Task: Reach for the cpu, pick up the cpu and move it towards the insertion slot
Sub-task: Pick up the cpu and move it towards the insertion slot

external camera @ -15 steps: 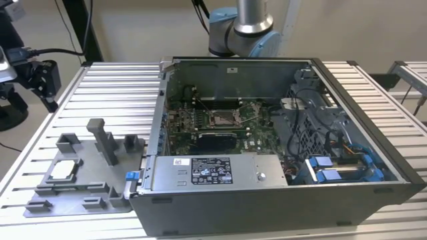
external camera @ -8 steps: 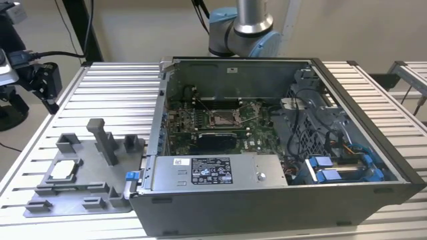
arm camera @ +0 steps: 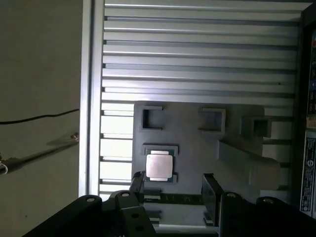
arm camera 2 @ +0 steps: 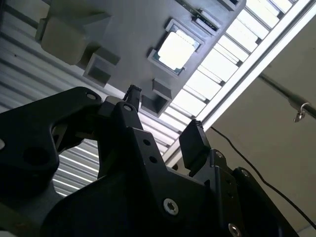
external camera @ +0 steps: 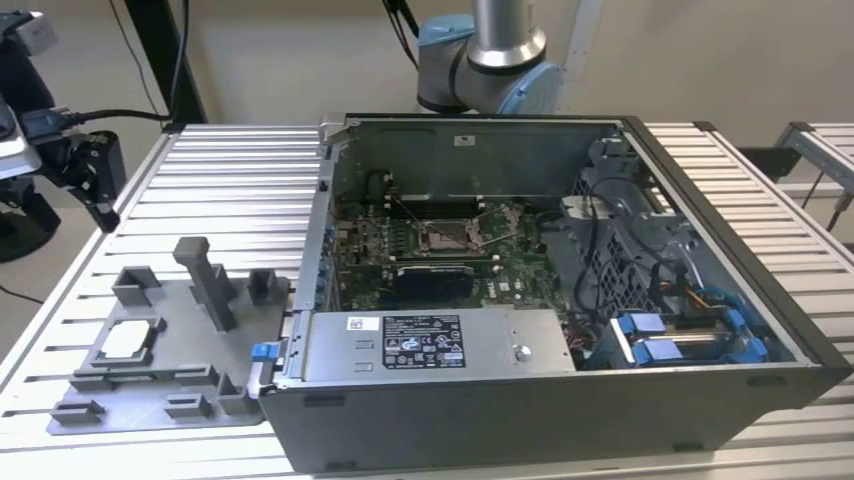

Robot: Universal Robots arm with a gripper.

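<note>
Near cpu (arm camera: pixel 159 166) in grey fixture (arm camera: pixel 192 148), pincer (arm camera: pixel 173 177) hovers open, empty.

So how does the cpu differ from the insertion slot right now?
The cpu shows a plain silvery-white face; the insertion slot has a dark centre inside a shiny metal frame. The cpu lies in a recess of the grey fixture plate outside the computer case; the insertion slot sits inside that case. Both are square and similar in size.

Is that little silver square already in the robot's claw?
No, the cpu lies in the grey fixture, and the open gripper holds nothing.
</note>
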